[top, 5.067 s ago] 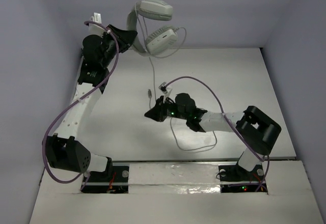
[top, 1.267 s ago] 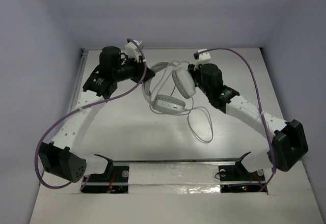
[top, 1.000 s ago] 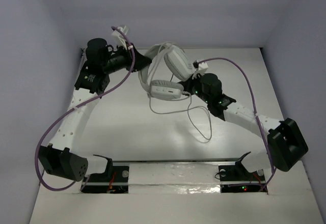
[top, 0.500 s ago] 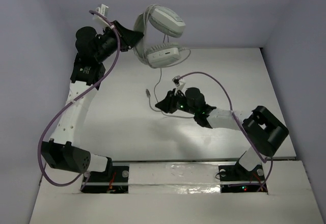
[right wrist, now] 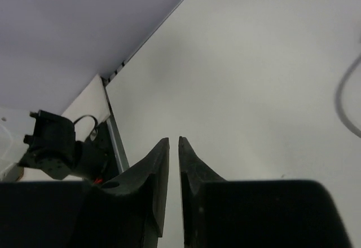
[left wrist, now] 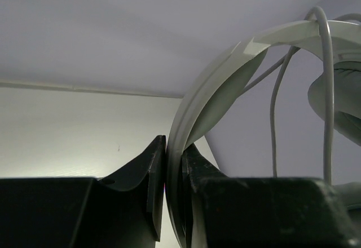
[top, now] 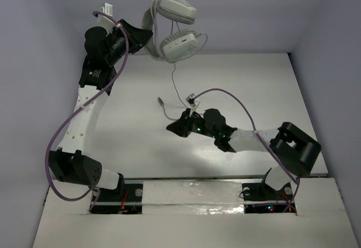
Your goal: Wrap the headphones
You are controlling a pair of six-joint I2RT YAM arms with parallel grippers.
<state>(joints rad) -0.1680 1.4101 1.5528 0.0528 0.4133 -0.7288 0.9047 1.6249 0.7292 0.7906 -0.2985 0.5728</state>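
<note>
From above, the black two-finger left gripper point(top: 142, 37) is raised at the far left, clenched on the smooth, pale grey plastic headband of the white over-ear headphones point(top: 174, 25). They hang clear of the matte white table point(top: 130, 129), in front of the plain lilac back wall point(top: 254, 11). The band arcs from the jaws out to the right, and the two oval padded cups sit one farther, one nearer. A thin grey cable point(top: 176, 79) drops from the nearer cup toward the near side, ending in a small plug point(top: 161, 100) on the table. The black right gripper point(top: 171, 128) is low over the table's middle, pointing left, just near of the plug.

The left wrist view shows the left gripper point(left wrist: 174, 146) pinching the curved flat headband point(left wrist: 225, 73) edge-on; the band sweeps up and right, with cable strands crossing it.

In the right wrist view the right gripper point(right wrist: 174, 141) has its tapered jaws almost together, a thin slit between them and nothing in it. A loop of cable point(right wrist: 345, 104) lies at the right edge.
</note>
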